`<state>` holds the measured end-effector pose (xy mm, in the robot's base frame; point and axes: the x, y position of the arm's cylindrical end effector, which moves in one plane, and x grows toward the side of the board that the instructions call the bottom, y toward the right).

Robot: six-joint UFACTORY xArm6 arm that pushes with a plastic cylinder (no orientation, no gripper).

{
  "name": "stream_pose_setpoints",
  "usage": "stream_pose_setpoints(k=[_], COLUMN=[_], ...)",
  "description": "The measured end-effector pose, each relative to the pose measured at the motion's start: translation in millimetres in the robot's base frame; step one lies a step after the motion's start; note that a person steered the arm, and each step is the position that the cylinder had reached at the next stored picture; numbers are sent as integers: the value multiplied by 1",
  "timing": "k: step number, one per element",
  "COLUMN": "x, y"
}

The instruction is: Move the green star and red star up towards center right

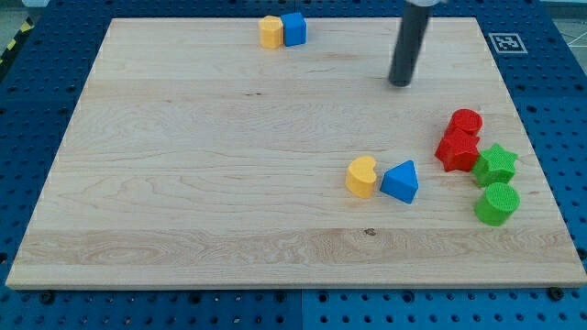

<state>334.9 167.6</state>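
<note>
Eight blocks lie on the wooden board (183, 165). At the frame's right edge the red star (457, 149) touches the green star (496, 163), with a red cylinder (466, 121) against the red star's top and a green cylinder (497, 203) just below the green star. My tip (401, 83) stands at upper right, well apart from both stars; it is a bare rod, with no pincer to open or close. Near centre right sit a yellow heart (362, 176) and a blue triangle (401, 181). At top centre, a yellow block (271, 32) touches a blue block (294, 28).

Wooden board (183, 183): eight blocks, two at top, six at right.
</note>
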Motion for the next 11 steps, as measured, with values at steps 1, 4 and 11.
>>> stream_pose_setpoints(k=[1,4,11], x=[11,172,90], y=[58,114,-37])
